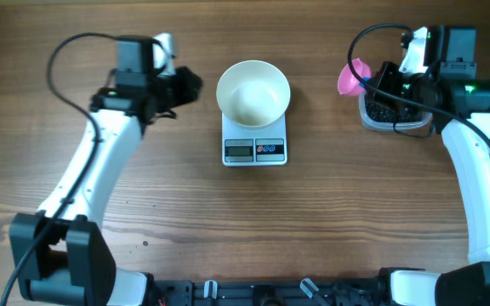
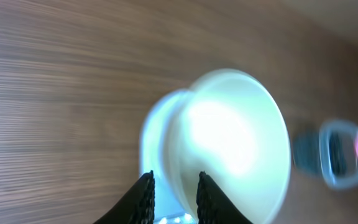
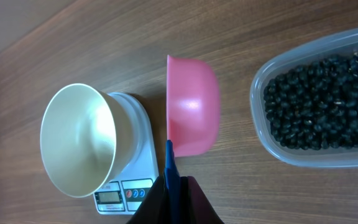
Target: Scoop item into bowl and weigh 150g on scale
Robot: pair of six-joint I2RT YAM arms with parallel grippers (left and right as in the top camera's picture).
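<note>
Wood table (image 1: 185, 212) | smooth white bowl (image 1: 253, 92) on scale (image 1: 254, 151) | tiny black beads (image 3: 322, 102)

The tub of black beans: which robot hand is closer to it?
Right. The right gripper, holding a pink scoop, hangs at the tub's edge; the left gripper is far off, past the bowl.

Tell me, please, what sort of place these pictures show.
Probably a robotics lab bench staged for a kitchen-style job: two robot arms at a wooden table, a digital scale carrying a white bowl, and a clear tub of black beans near a pink scoop.
</note>
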